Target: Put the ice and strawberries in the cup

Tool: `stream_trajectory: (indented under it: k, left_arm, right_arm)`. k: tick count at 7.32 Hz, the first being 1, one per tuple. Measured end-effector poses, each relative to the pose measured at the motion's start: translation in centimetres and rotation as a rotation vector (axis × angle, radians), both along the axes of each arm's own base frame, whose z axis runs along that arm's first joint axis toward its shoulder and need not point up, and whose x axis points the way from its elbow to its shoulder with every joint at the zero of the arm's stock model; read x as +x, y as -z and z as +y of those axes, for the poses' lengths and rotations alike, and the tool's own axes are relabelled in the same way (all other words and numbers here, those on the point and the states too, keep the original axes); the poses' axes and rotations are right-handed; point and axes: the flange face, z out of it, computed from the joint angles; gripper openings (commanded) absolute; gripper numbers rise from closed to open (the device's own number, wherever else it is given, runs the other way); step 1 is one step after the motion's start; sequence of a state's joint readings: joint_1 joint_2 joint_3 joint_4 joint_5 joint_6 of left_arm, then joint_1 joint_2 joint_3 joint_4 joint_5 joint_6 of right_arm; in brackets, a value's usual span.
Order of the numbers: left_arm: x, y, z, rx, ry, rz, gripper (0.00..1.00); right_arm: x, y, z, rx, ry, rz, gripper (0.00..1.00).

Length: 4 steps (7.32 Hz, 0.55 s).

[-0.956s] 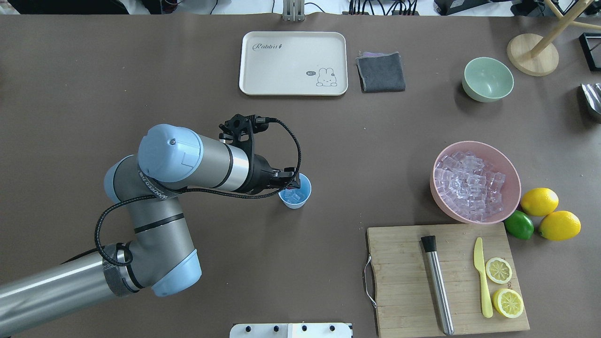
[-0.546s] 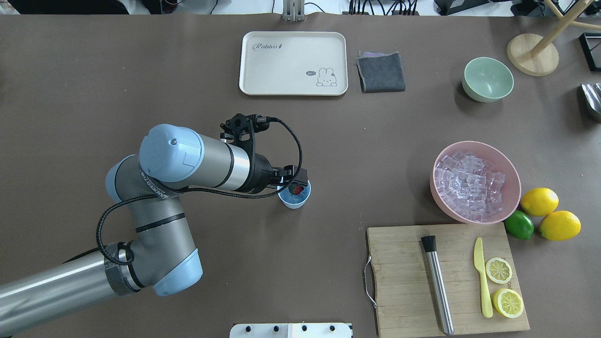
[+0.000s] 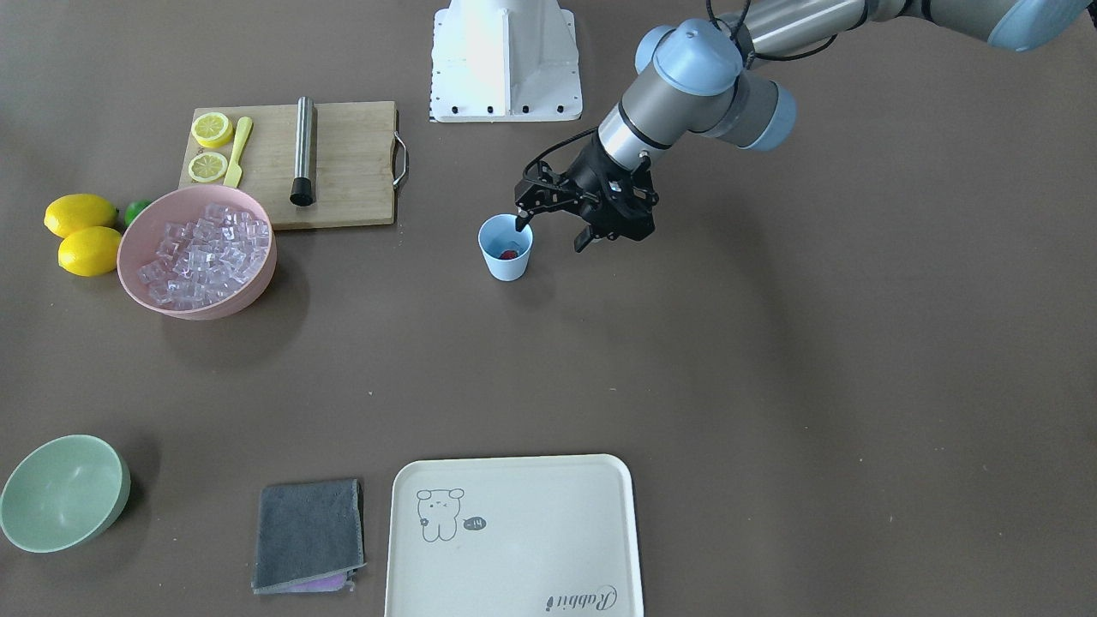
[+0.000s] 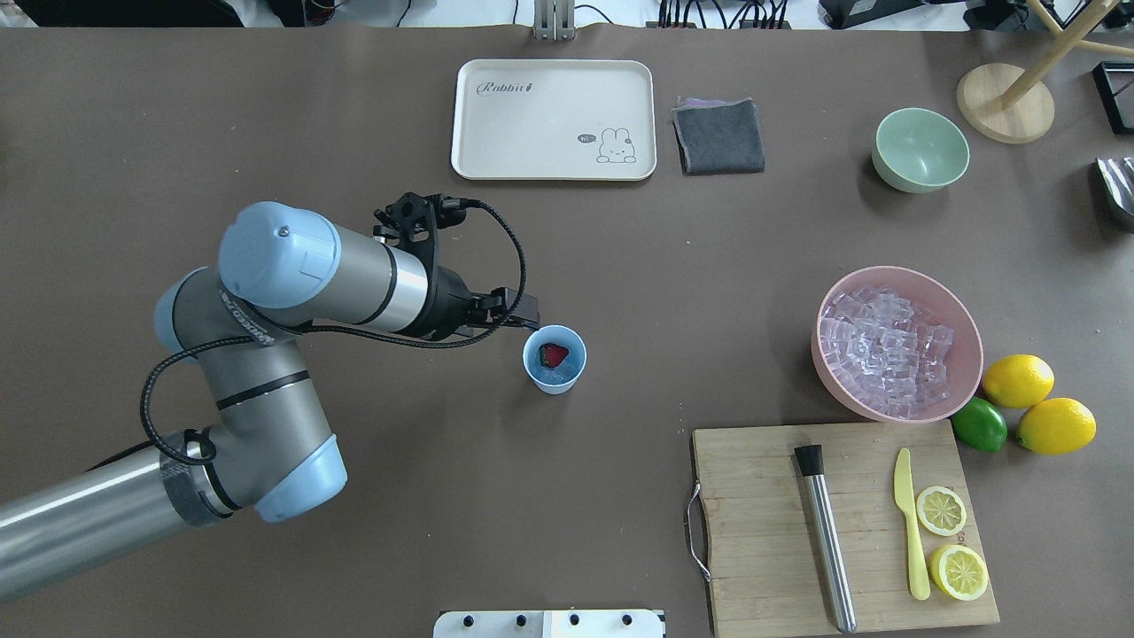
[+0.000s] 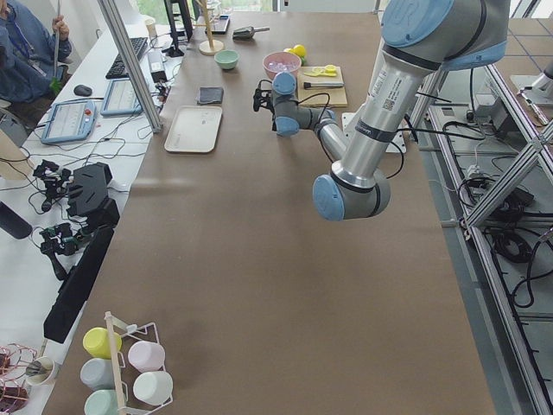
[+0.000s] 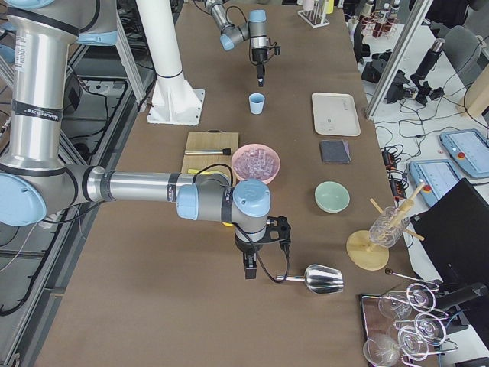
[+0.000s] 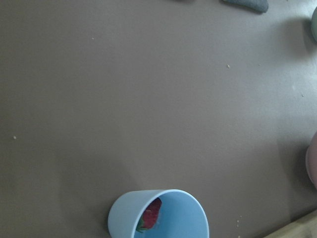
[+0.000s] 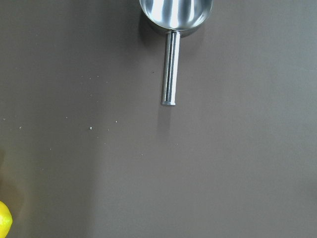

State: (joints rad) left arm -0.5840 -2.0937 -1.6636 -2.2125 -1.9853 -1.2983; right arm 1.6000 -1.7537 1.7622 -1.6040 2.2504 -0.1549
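Small red strawberry (image 4: pixel 554 354) w/ green cap sits inside light-blue plastic cup (image 4: pixel 578 372). Beside its rim, left tool (image 3: pixel 553 230): jaws apart, empty; right tool (image 6: pixel 250 271): can't tell if jaws apart, away from cup. Berry prob soft, light, so pinch sides gently.

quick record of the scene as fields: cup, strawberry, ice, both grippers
cup: upright, apart from the other items
strawberry: inside the cup
ice: heaped in the pink bowl; whether any is in the cup is hard to tell
left gripper: fingers open, empty, right beside the cup
right gripper: low near the metal scoop; open or shut cannot be told
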Motion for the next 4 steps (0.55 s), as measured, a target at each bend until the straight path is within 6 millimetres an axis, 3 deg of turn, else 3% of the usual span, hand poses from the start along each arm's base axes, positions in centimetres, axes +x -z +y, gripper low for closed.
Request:
stream_trajectory:
  k: [2,4]
  left_arm:
    - [-6.7,-5.7,-5.1,0.04,-0.028,-0.123,0.97]
    - [-15.3,-14.0,-8.6,0.111,-0.06,-0.25,0.97]
  right_arm:
    - [0.0,-0.3,0.1,-0.007,0.0,0.0,1.0]
    - [0.0,-0.5,0.1,-0.01,0.0,0.0,1.0]
